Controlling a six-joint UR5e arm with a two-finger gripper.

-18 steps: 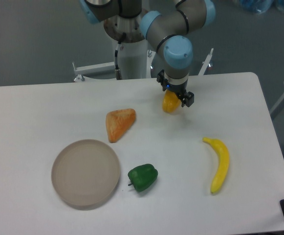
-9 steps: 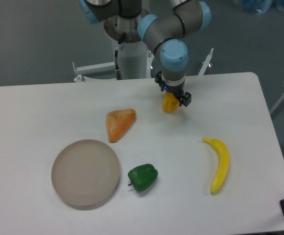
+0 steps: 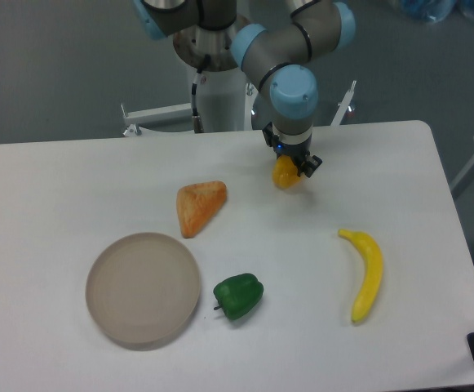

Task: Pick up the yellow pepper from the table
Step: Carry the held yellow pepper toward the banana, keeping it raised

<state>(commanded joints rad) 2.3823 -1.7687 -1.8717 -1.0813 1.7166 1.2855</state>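
Observation:
The yellow pepper [image 3: 285,175] is small, rounded and glossy yellow-orange, at the back middle of the white table [image 3: 73,188]. My gripper [image 3: 289,170] comes straight down onto it, black fingers on either side and closed against it. The pepper's top is hidden by the fingers; only its lower half shows. Whether it still rests on the tabletop I cannot tell.
An orange wedge-shaped piece [image 3: 199,206] lies left of the pepper. A round beige plate [image 3: 143,288] sits front left, a green pepper [image 3: 238,296] beside it. A long yellow banana [image 3: 365,273] lies at the right. The arm's base stands behind the table's back edge.
The wrist has shifted slightly and the fingers have drawn in around the yellow pepper. The pepper stays in about the same spot.

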